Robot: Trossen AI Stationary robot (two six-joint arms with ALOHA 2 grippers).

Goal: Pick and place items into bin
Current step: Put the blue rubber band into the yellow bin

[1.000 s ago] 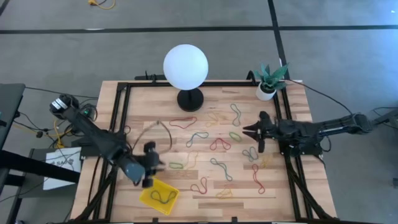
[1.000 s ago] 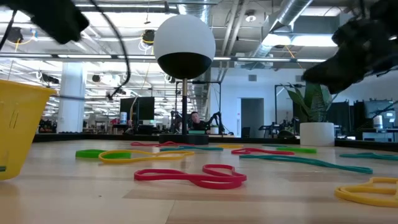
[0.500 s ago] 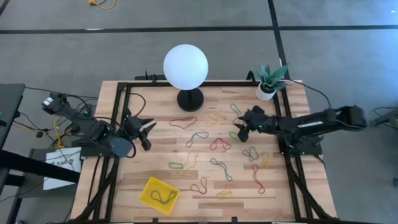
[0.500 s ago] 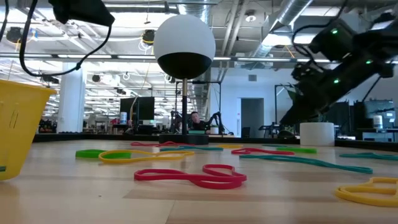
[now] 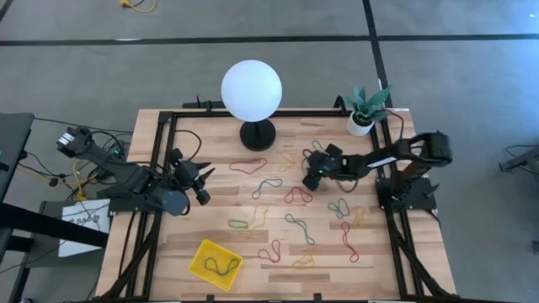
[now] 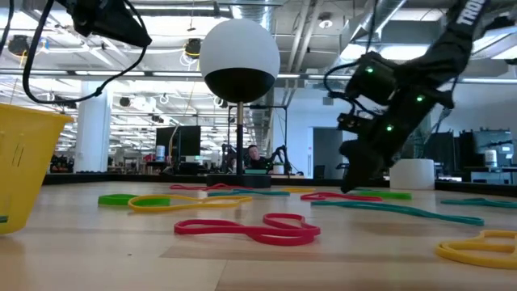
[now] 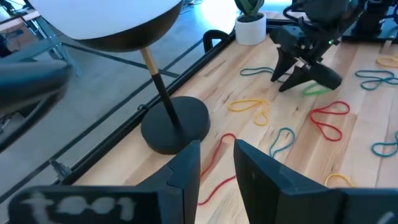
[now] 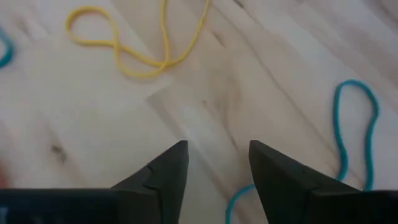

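The lamp stood at the far middle of the wooden table, and everything else is placed from it. The right gripper hung low over the boards to the right of the lamp's base, its fingers spread apart with nothing between them, wood and part of a teal band under the gap; a yellow band and the rest of the teal band lay just beside it. The left gripper hovered to the left of the lamp and nearer the front, fingers parted and empty. The rubber bands lay scattered in front of the lamp and to its right. The yellow bin sat well in front of the lamp, toward the left, with a band inside.
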